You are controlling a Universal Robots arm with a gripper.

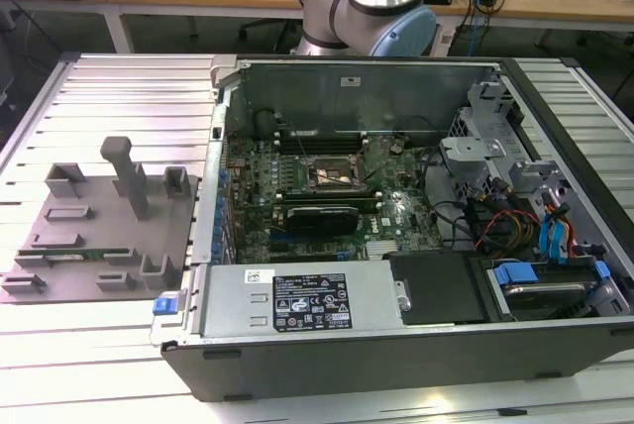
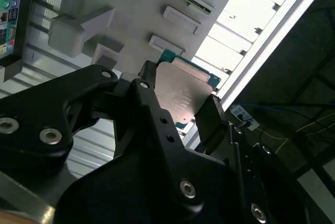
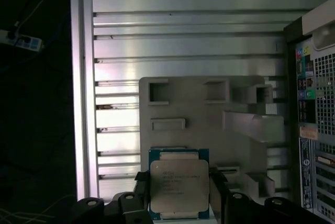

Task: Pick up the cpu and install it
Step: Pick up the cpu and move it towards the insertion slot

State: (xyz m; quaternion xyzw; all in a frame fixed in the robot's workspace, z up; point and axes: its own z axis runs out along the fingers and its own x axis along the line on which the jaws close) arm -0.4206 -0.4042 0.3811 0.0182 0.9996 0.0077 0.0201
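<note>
Cpu: one small, flat, square chip. The top is a pale silvery metal lid with faint print, seated on a blue-green board that shows as a narrow rim around it. It appears whole and unmarked where visible. The gripper holds it with the dark jaws pressed against two opposite edges and the lid facing the camera in the first wrist view. In the second wrist view the cpu sits between the same jaws, seen at a slant. It is held well above the table, by the near edge of the grey tray as seen from above; it does not touch the tray.
</note>
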